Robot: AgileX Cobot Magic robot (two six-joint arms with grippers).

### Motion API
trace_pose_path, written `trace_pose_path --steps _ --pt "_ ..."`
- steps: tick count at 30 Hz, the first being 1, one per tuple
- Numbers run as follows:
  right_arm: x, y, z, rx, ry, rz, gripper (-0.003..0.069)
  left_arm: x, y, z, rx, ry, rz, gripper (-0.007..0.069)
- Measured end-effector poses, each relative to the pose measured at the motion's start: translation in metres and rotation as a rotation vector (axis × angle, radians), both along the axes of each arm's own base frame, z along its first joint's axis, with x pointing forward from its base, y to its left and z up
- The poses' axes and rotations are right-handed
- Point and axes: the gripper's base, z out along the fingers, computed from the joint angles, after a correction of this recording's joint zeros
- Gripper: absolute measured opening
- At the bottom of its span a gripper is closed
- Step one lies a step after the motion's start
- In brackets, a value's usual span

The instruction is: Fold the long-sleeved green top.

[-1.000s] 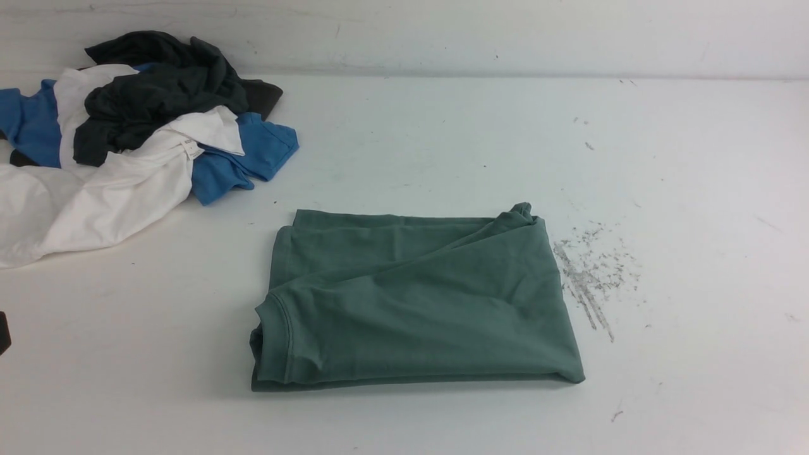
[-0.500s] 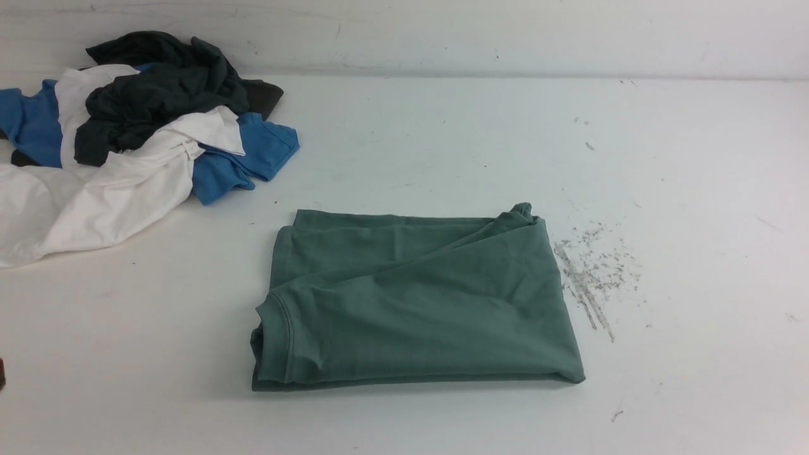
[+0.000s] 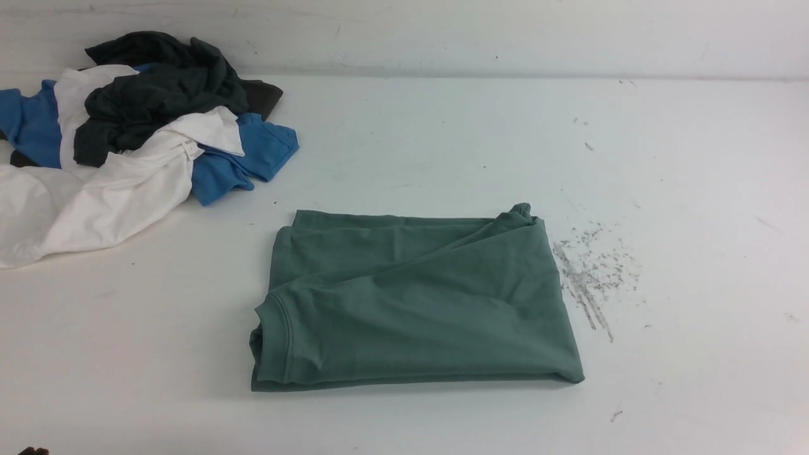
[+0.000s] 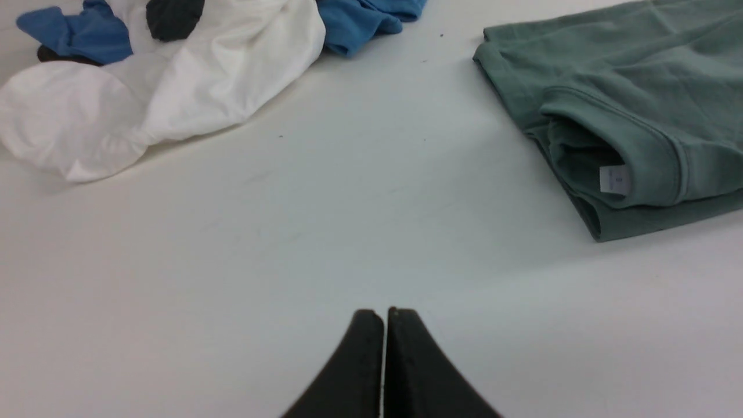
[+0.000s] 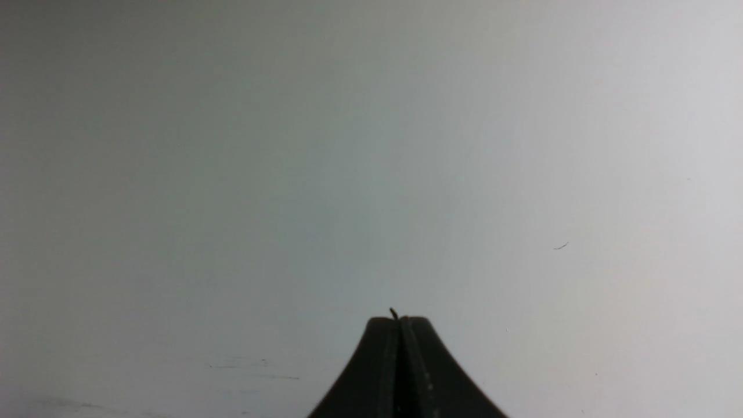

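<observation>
hidden bits: the chest logo of the green long-sleeved top (image 3: 414, 297) can't be seen anywhere, and the sleeves are tucked out of sight inside the fold. Only a sliver of something dark (image 3: 33, 450) is caught at the front view's bottom corner on the left, too little to be identified.

cut off: the white garment (image 3: 95, 196) in the clothes pile (image 3: 136, 136) is clipped by the frame edge on the left of the top. The top itself is cropped in the left wrist view, only its collar end (image 4: 609, 157) being shown.

hard to make out: the print on the small white neck tag (image 4: 614, 179) can't be read. Grey scuff marks (image 3: 591, 278) are smeared on the table just to the right of the top.

top location: laid flat as a folded rectangle on the white table (image 3: 404, 145), collar end turned left, not touched by anything. The pile, with a dark charcoal garment (image 3: 158, 88) and a blue shirt (image 3: 253, 155) in it, is left well apart, behind and to the left of the top.

left arm pose: the left gripper (image 4: 385, 316) is held low over bare table, left of the top and clear of it, tips pressed together with nothing between them.

right arm pose: the right gripper (image 5: 399, 320) is pointed at plain white wall, the top not in its view. Tips are closed tight, and a tiny dark thread-like speck is seen sticking up at the seam.
</observation>
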Motion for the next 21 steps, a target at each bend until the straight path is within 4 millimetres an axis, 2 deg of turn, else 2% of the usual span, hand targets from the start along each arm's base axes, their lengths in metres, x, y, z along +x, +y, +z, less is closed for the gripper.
trace_pose_path --steps 21 --pt "0.0001 0.0 -0.0002 -0.002 0.002 -0.001 -0.0017 0.0002 0.0 0.0003 -0.001 -0.006 0.0 -0.0004"
